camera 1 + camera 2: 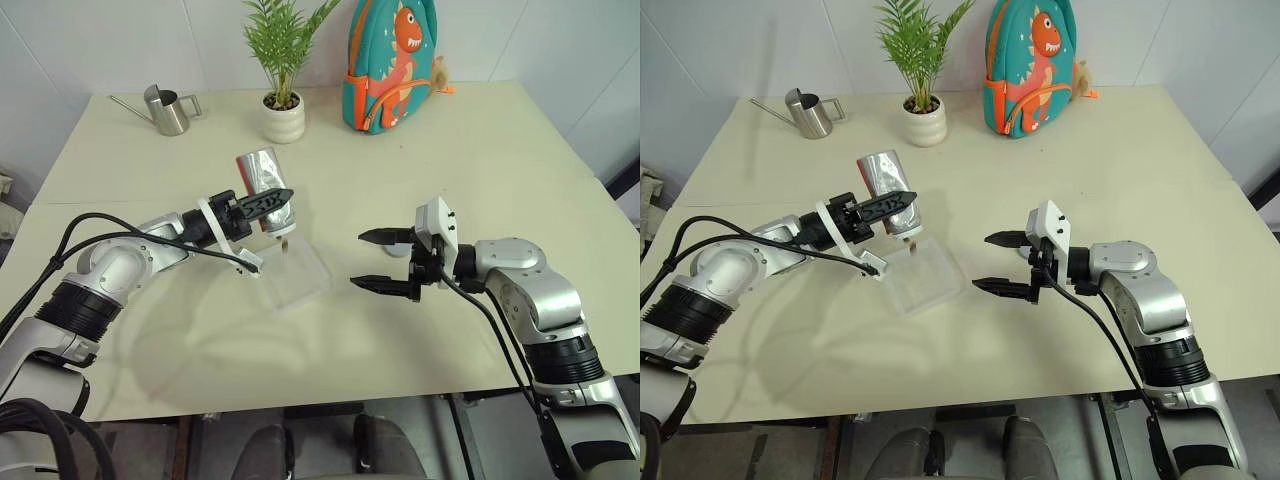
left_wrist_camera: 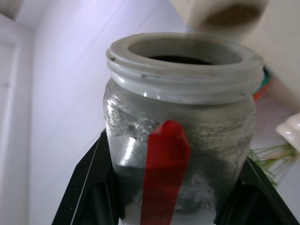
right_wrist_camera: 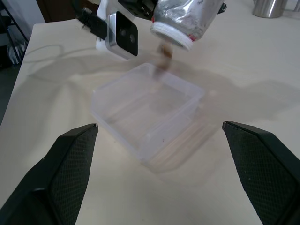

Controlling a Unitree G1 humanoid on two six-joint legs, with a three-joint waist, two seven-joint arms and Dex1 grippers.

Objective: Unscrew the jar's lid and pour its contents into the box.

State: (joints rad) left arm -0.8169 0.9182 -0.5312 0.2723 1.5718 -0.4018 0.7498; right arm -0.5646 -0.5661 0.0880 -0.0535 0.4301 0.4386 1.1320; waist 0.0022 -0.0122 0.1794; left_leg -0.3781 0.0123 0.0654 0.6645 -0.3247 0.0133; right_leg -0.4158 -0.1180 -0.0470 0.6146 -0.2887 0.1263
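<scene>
**Jar tipped over box, bits dropping**

Right gripper (image 1: 382, 260) hovers just right of the box (image 1: 300, 280), jaws spread wide, nothing in them, pointing left toward it. Box sits on the table (image 1: 480, 150), clear, shallow, set at an angle to the table edge.

Left gripper (image 1: 272, 208) is clenched on the jar (image 1: 262, 178), holding it above the box's far-left corner. Jar is uncapped and tilted, mouth facing down toward the box; white threaded rim plain in the right wrist view. A brown bit (image 3: 165, 50) is in the air just under the mouth, blurred, above the box. In the head views a small brown speck (image 1: 285, 242) shows between jar mouth and box. Can't tell if anything is left inside the jar. A red strip (image 2: 166, 173) runs up the jar's side.

Far side of the table: steel watering can (image 1: 168, 109) at far left, potted plant (image 1: 283, 105) in a white pot near the middle, teal dinosaur backpack (image 1: 393, 65) to its right against the wall.
</scene>
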